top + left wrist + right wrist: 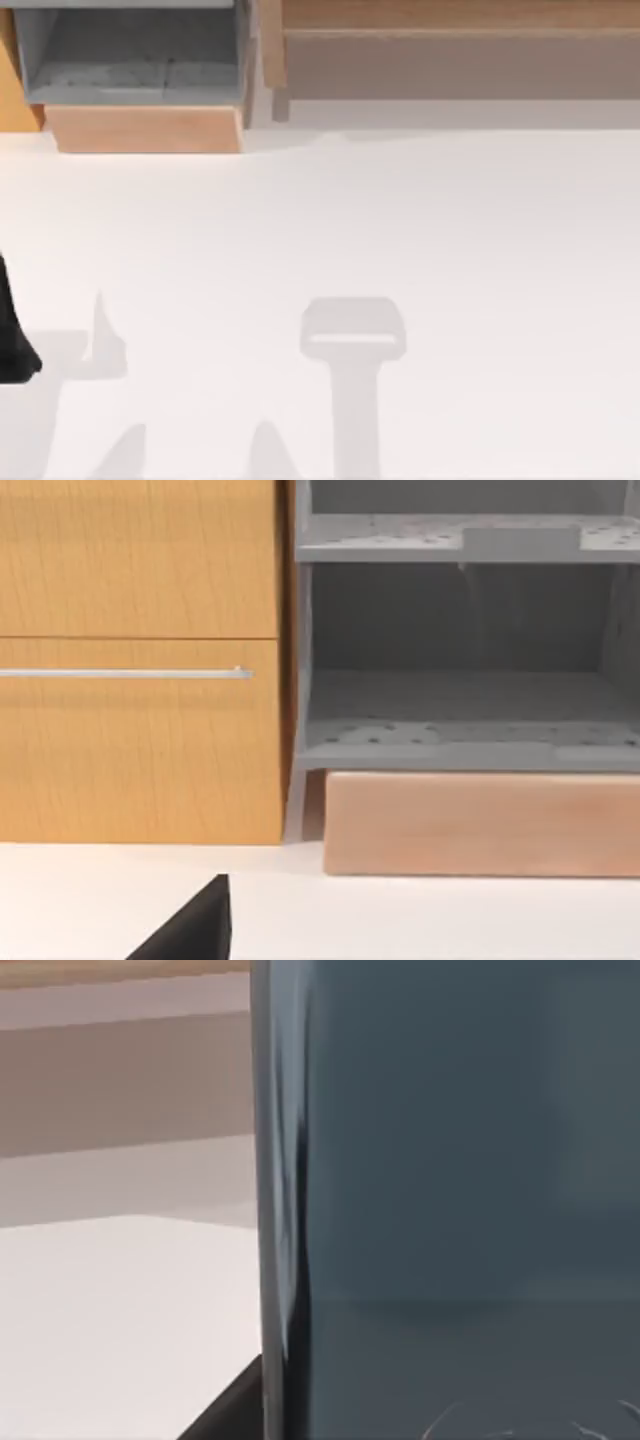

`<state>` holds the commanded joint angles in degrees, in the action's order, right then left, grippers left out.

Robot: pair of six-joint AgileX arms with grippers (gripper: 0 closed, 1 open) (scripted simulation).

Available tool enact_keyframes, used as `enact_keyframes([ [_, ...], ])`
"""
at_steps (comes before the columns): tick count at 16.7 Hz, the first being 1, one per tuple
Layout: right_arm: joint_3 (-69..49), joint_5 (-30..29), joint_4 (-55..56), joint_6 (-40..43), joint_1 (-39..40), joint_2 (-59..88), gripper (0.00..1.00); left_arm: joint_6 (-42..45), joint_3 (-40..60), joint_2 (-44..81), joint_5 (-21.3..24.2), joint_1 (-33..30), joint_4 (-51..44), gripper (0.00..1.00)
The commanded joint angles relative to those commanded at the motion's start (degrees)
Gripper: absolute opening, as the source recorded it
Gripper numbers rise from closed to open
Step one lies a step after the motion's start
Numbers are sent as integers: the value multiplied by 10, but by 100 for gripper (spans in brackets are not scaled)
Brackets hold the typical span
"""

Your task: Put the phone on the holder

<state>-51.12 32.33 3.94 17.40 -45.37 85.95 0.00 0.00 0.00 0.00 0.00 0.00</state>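
Note:
The phone (450, 1190) is a dark blue-grey glossy slab standing upright very close in the right wrist view, with its thin edge facing the white table. My right gripper is shut on it, and a black part of that gripper (232, 1408) shows beside the phone's lower edge. A grey shadow (352, 335) shaped like a slab on a stem lies on the table in the top view. My left arm (12, 335) is parked at the table's left edge, and a black part of its gripper (195, 928) shows in the left wrist view. The holder is out of view.
A grey open shelf unit (130, 55) on a pale wooden base (145, 128) stands at the back left, next to an orange wooden cabinet (140, 660) with a silver handle. A long wooden bench (450, 40) runs along the back right. The table (480, 280) is white.

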Motion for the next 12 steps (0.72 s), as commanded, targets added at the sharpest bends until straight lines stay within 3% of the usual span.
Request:
enact_keyframes([
  [12,-32,-33,37,-4,34,62,0,0,0,0,0,0,0,100],
])
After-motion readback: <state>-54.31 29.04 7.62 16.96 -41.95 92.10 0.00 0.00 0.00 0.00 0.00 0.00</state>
